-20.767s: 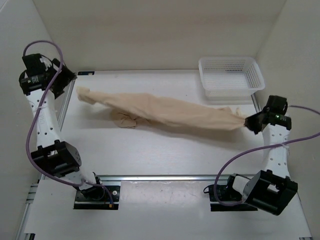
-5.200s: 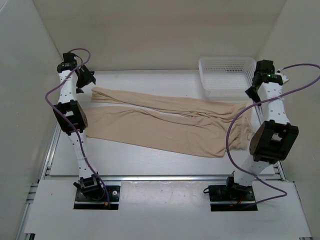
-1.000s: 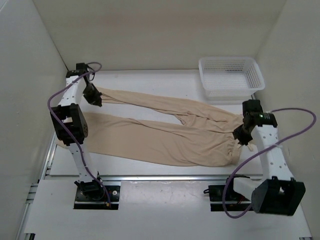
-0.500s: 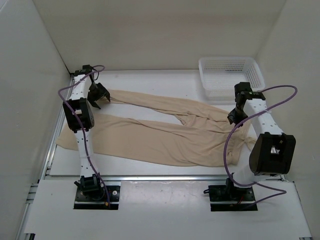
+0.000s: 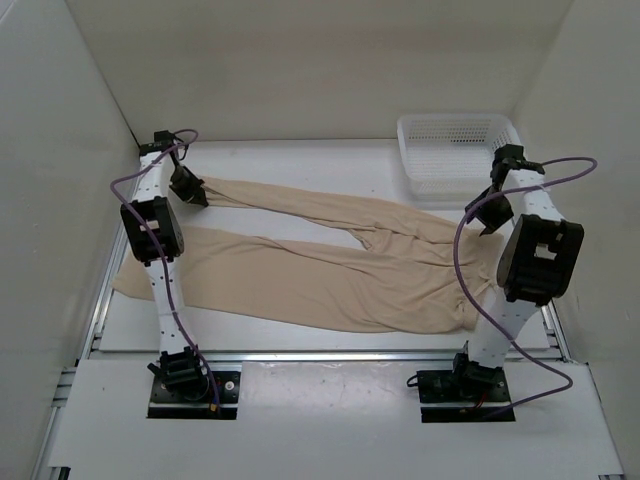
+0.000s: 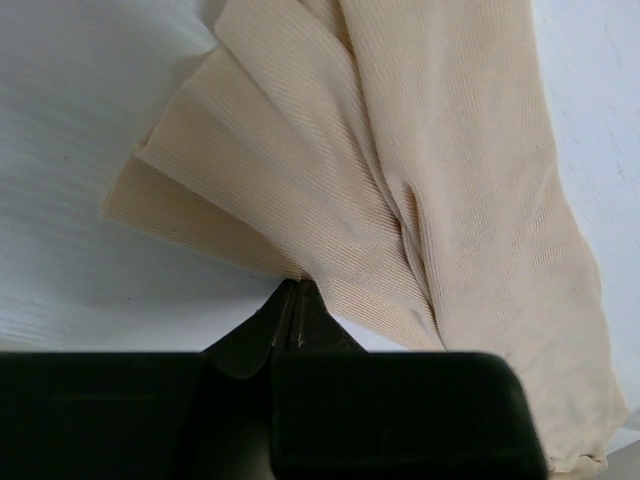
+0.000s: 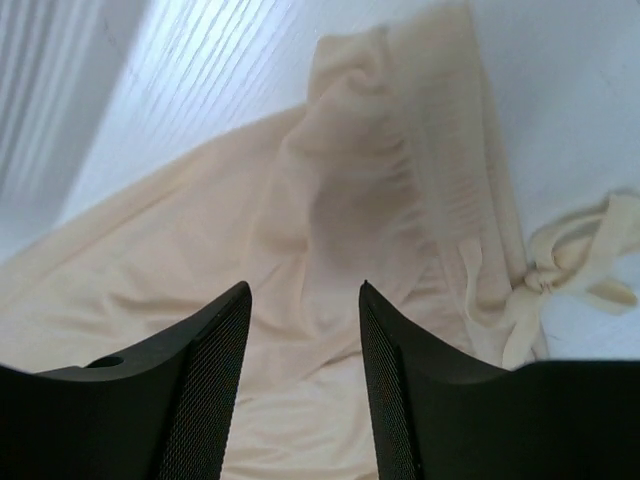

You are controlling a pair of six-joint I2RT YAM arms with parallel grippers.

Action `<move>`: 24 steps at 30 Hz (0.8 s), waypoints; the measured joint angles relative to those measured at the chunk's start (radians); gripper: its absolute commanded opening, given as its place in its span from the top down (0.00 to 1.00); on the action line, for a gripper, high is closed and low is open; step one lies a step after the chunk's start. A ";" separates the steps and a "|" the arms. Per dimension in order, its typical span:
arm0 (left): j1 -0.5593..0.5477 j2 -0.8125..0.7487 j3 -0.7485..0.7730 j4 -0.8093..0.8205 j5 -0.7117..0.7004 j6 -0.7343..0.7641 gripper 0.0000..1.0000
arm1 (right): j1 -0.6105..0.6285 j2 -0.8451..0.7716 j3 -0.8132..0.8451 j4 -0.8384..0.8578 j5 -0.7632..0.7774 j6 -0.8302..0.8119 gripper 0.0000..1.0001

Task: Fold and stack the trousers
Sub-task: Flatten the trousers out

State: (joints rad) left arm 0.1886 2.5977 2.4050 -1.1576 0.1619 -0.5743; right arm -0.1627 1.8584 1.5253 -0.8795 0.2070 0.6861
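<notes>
Sprawling trousers (image 5: 320, 265): light beige-tan, thin, wrinkly; flat across middle of table (image 5: 300, 165), legs toward left, waist at right.
Drawstring (image 7: 575, 265): pale, knotted, just beside waistband at right of right wrist view.
Left gripper (image 5: 189, 190): jaws together, pinching hem of upper leg, upper left.
Right gripper (image 5: 487, 217): jaws apart, nothing between, above waist.
Basket (image 5: 460, 150): white mesh, upper right, beyond waist end.
Obstruction: both arms overlapping cloth ends in top view.
</notes>
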 measured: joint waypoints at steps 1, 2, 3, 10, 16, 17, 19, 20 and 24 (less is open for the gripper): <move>0.003 -0.014 -0.028 0.015 0.001 0.000 0.90 | -0.020 0.035 0.019 0.004 -0.016 -0.002 0.47; 0.005 -0.024 -0.044 0.021 0.001 -0.001 0.90 | -0.034 0.059 0.026 0.008 -0.024 -0.004 0.47; 0.006 -0.030 -0.055 0.023 0.001 -0.002 0.90 | -0.051 0.089 0.039 0.008 -0.031 -0.005 0.47; 0.015 -0.036 -0.061 0.033 0.004 0.007 0.90 | -0.111 0.263 0.143 0.012 -0.043 -0.014 0.53; 0.021 -0.069 -0.092 0.034 0.003 0.024 0.90 | -0.106 0.338 0.201 0.012 -0.012 -0.009 1.00; 0.023 -0.076 -0.095 0.035 0.003 0.026 0.90 | -0.105 0.339 0.203 0.014 -0.006 -0.010 1.00; 0.024 -0.094 -0.104 0.035 -0.001 0.030 0.90 | -0.103 0.339 0.203 0.014 0.005 -0.003 1.00; 0.025 -0.103 -0.105 0.034 -0.005 0.032 0.87 | -0.102 0.338 0.203 0.014 0.008 -0.001 1.00; 0.031 -0.130 -0.103 0.035 -0.028 0.037 0.27 | -0.100 0.334 0.196 0.018 0.027 0.003 1.00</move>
State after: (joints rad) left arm 0.2195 2.4680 2.3016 -1.1225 0.1341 -0.5377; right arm -0.2630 2.1921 1.7218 -0.8619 0.2340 0.6895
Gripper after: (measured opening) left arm 0.545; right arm 0.008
